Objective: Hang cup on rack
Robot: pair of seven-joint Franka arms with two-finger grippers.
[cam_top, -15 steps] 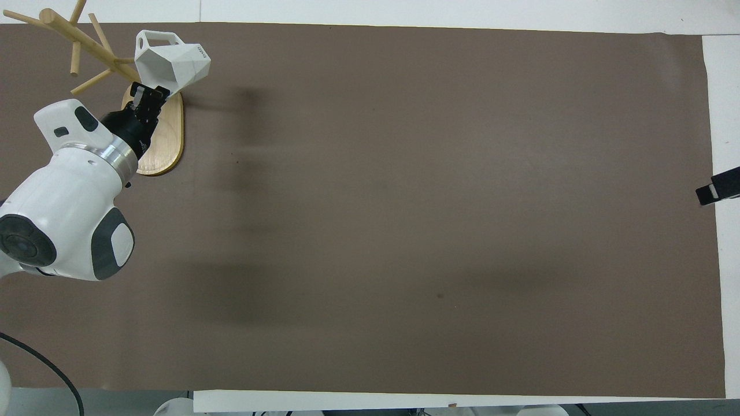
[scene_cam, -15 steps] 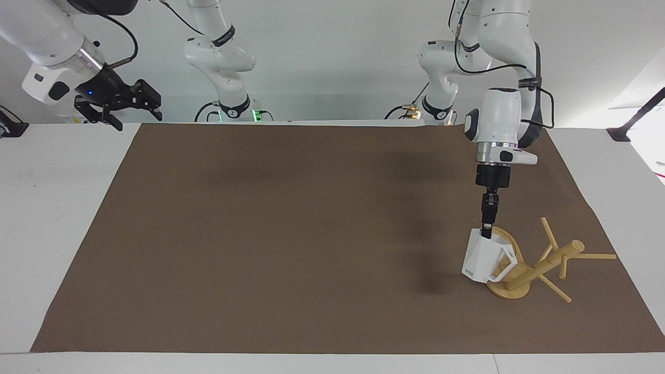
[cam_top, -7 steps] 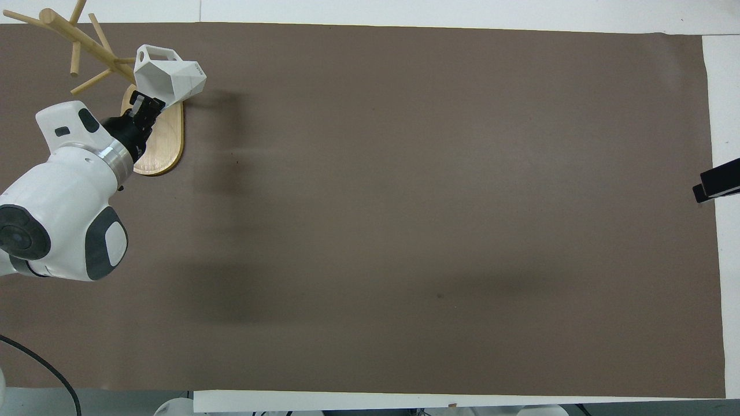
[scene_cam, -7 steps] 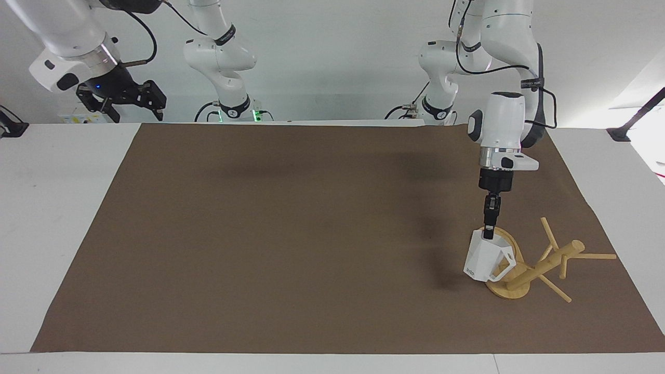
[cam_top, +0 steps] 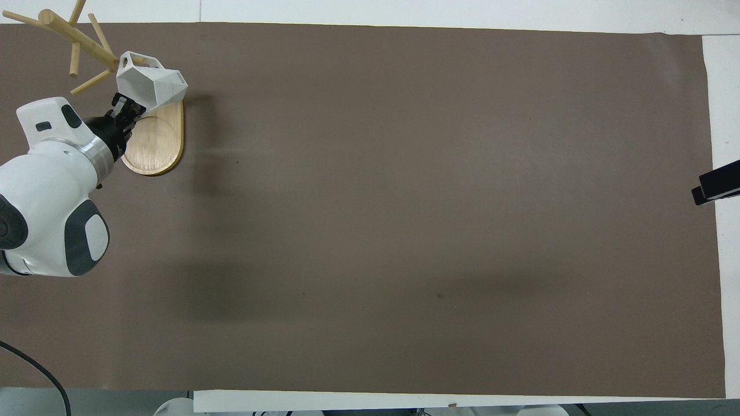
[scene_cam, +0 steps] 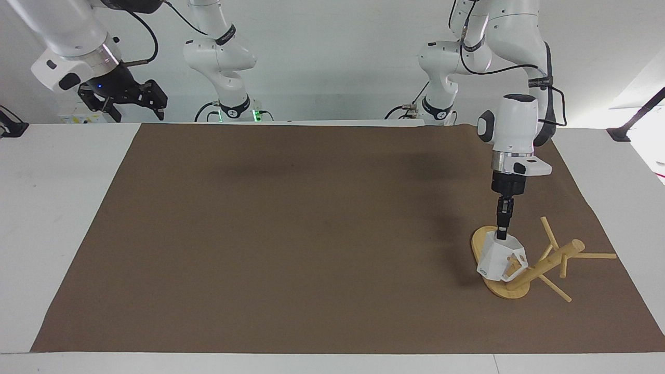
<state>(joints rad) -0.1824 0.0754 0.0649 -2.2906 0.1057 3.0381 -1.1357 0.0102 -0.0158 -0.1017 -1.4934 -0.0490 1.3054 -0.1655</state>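
Observation:
The white faceted cup (scene_cam: 493, 258) hangs over the oval base of the bamboo rack (scene_cam: 511, 291), at the left arm's end of the table. My left gripper (scene_cam: 502, 235) slants down and is shut on the cup's rim. The cup's triangular handle (scene_cam: 518, 259) faces the rack's post (scene_cam: 550, 262) and overlaps a lower peg; whether the peg passes through it I cannot tell. In the overhead view the cup (cam_top: 153, 85) sits between the left gripper (cam_top: 123, 108) and the post (cam_top: 75, 34), over the rack's base (cam_top: 155, 147). My right gripper (scene_cam: 136, 109) waits open and empty, raised at the table's other end.
A brown mat (scene_cam: 311, 234) covers most of the white table (scene_cam: 57, 208). The rack's thin pegs (scene_cam: 595, 255) stick out toward the mat's edge. A black bit of the right gripper (cam_top: 716, 187) shows at the overhead view's edge.
My left gripper has carried the cup sideways toward the rack's post and a little lower, bringing the handle up to the pegs. The right gripper rose slightly, then held still.

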